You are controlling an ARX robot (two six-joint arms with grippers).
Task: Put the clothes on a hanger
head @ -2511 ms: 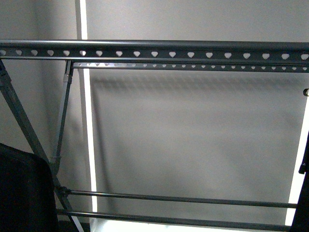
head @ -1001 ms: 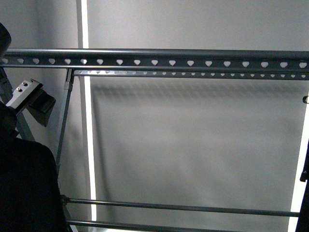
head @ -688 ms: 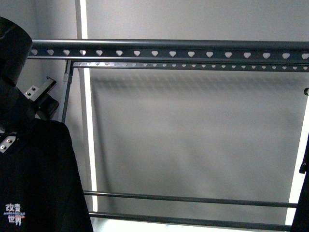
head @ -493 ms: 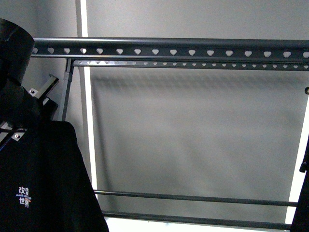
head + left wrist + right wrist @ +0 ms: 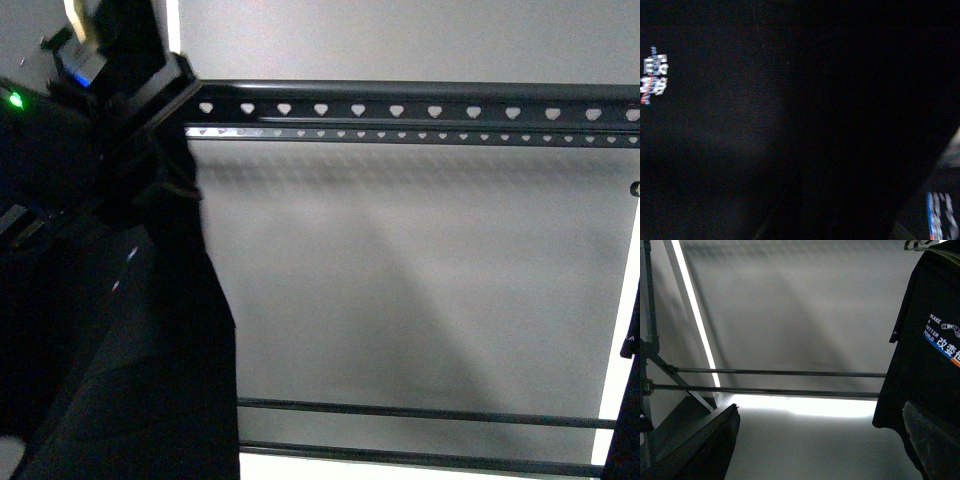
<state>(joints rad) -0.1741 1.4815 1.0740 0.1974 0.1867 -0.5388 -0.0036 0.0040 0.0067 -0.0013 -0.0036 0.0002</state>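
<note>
Your left arm (image 5: pixel 105 60) is up at the rail's (image 5: pixel 420 100) left end, shirt (image 5: pixel 150 350) hanging under it. You cannot tell the left tool's grip. Right tool (image 5: pixel 820 407) spread.

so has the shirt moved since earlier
Yes: the T-shirt has risen from the lower left corner up to the top rail's left end.

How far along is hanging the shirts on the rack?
Done: one black T-shirt hangs at the right. In hand: the left arm is up at the left end of the top rail with a second shirt below it, grip hidden. Left: getting that shirt over the rail and releasing.
</note>
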